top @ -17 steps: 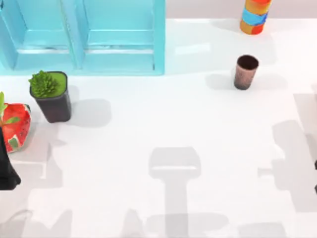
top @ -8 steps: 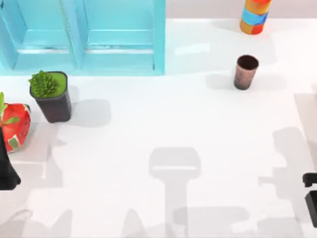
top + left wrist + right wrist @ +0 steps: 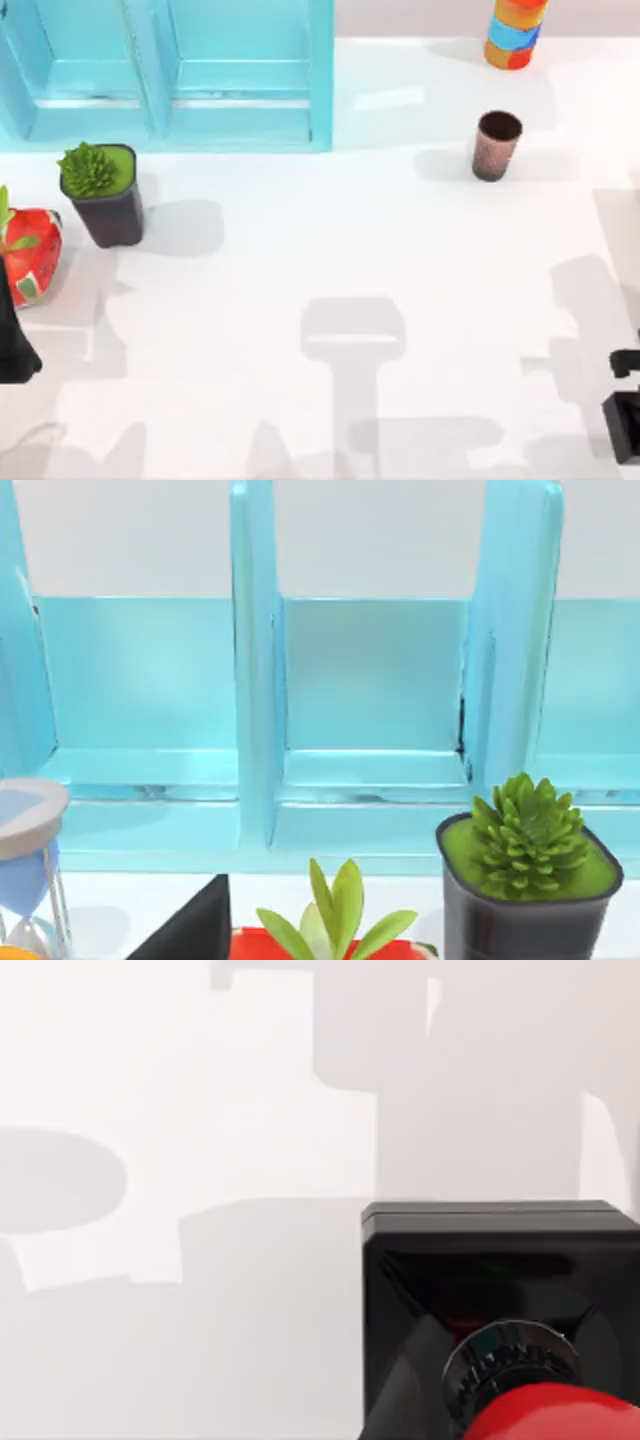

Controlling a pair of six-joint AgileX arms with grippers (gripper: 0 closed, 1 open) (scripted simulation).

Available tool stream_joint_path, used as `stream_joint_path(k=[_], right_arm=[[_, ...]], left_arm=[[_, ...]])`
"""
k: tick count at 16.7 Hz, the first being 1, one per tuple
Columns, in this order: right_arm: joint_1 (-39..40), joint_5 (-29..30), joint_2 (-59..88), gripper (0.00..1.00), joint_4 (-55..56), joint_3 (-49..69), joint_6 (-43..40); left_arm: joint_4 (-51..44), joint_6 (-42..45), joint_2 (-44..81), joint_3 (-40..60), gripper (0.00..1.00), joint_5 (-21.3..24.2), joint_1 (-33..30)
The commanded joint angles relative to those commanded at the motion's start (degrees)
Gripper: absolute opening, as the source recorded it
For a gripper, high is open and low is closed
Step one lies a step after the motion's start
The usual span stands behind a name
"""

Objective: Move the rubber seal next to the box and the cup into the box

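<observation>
While the cup (image 3: 496,145) sits untouched near the counter's (image 3: 300,280) far right edge, nothing's done yet. My right gripper (image 3: 625,420) hangs over the rubber seal (image 3: 500,1310) at the near right corner; can't tell how its fingers stand, nor the left arm's.

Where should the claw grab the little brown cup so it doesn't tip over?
Probably around its sides, near the middle, coming in from the open table on the near side. The cup stands upright with its open mouth up, has no handle, and stands alone, so a level squeeze across its round wall looks safest.
</observation>
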Motion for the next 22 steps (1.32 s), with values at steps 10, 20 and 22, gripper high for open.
stream_joint_path(k=[10, 20, 22], right_arm=[[0.0, 0.0, 0.0, 1.0, 0.0, 0.0, 0.0], [-0.03, 0.03, 1.01, 1.0, -8.9, 9.42, -0.11], [-0.17, 0.07, 1.45, 1.0, -14.1, 15.14, -0.21]], left_arm=[[0.0, 0.0, 0.0, 0.0, 1.0, 0.0, 0.0], [0.0, 0.0, 0.0, 0.0, 1.0, 0.0, 0.0], [0.0, 0.0, 0.0, 0.0, 1.0, 0.0, 0.0]])
